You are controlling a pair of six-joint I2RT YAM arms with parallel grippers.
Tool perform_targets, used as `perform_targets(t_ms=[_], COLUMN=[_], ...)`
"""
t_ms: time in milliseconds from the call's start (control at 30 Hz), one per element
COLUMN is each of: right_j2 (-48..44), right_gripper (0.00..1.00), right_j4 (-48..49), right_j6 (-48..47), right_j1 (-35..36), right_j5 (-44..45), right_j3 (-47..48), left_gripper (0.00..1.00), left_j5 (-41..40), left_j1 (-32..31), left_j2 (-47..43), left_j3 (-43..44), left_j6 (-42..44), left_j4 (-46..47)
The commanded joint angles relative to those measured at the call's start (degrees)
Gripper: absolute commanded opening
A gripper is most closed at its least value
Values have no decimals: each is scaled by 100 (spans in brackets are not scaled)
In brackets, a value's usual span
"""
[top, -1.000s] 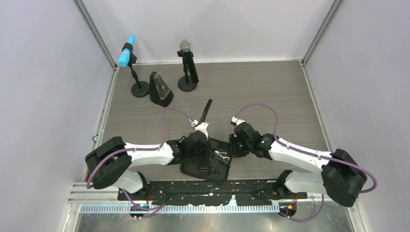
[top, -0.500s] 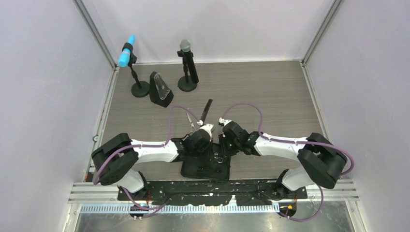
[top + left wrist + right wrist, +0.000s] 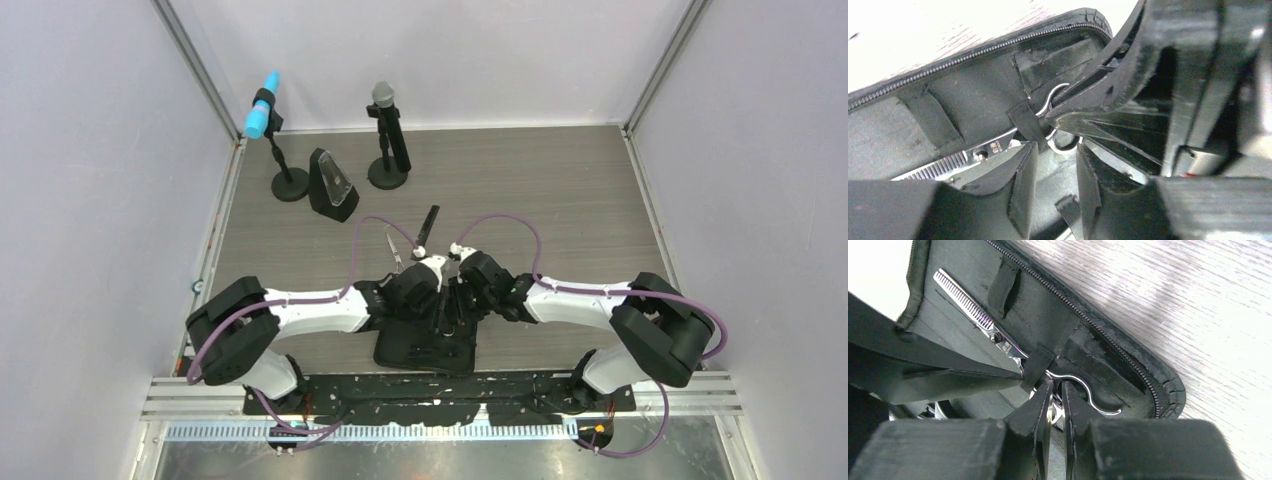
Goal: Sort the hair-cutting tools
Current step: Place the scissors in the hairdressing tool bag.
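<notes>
The right gripper pinches the scissors by the handle, likely to slide them under the strap in the pouch. The left gripper sits open beside it, holding nothing.

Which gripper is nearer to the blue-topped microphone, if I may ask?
Left. The left gripper is over the pouch, right of the microphone; the right gripper faces it from farther right.
</notes>
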Motion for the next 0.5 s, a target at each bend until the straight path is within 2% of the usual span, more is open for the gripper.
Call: perform_targets(t_ms=[0, 100, 267, 367, 467], right_j2=[-154, -412, -1006, -1384, -1664], right_gripper=[18, 22, 32, 38, 44], right_j4=[-214, -574, -1070, -1400, -1744], right_j6=[-89, -307, -401, -328, -116], right_j1=[179, 179, 179, 179, 179], right_j5=[-152, -70, 249, 662, 784], right_j3=[12, 139, 313, 324, 214], left_gripper=[40, 50, 53, 57, 58], left_j5=[-412, -942, -1223, -1218, -1046], left_j1=[-39, 50, 787, 1241, 1583], left_j2=[-748, -1246, -1985, -2077, -1847], left_j3=[249, 270, 203, 230, 352], left_j6=[-79, -109, -253, -64, 194], left_j4=[-274, -1064, -2370, -3041, -3302])
